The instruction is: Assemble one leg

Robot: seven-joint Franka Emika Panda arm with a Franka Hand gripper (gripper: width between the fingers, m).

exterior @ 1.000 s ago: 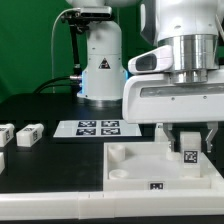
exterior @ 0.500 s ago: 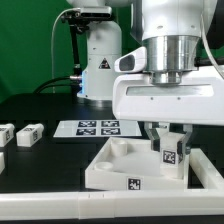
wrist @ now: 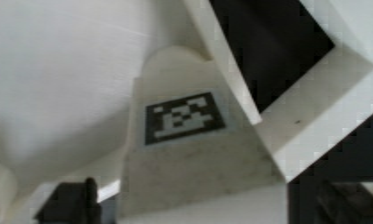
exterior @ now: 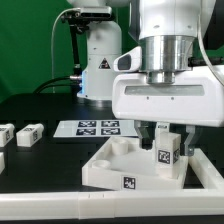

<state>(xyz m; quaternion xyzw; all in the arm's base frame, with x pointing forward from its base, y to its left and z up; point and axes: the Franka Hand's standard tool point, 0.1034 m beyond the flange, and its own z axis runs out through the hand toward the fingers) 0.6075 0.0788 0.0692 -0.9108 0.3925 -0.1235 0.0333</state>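
My gripper (exterior: 167,143) is open around the leg (exterior: 167,157), a small white block with a black-and-white tag facing the camera. The leg stands upright at the near right part of the tabletop panel (exterior: 120,165), a large flat white square with corner sockets. The leg's lower end is at the panel's surface; I cannot tell whether it sits in a socket. In the wrist view the leg (wrist: 183,120) runs out from between the two dark fingers (wrist: 67,203), with the white panel (wrist: 58,80) behind it.
Three more small white blocks (exterior: 28,133) lie on the black table at the exterior view's left. The marker board (exterior: 98,127) lies behind the panel. The robot's base (exterior: 100,70) stands at the back.
The gripper has moved toward the exterior view's left with the leg. The panel has shifted left and turned, so a corner now points toward the camera.
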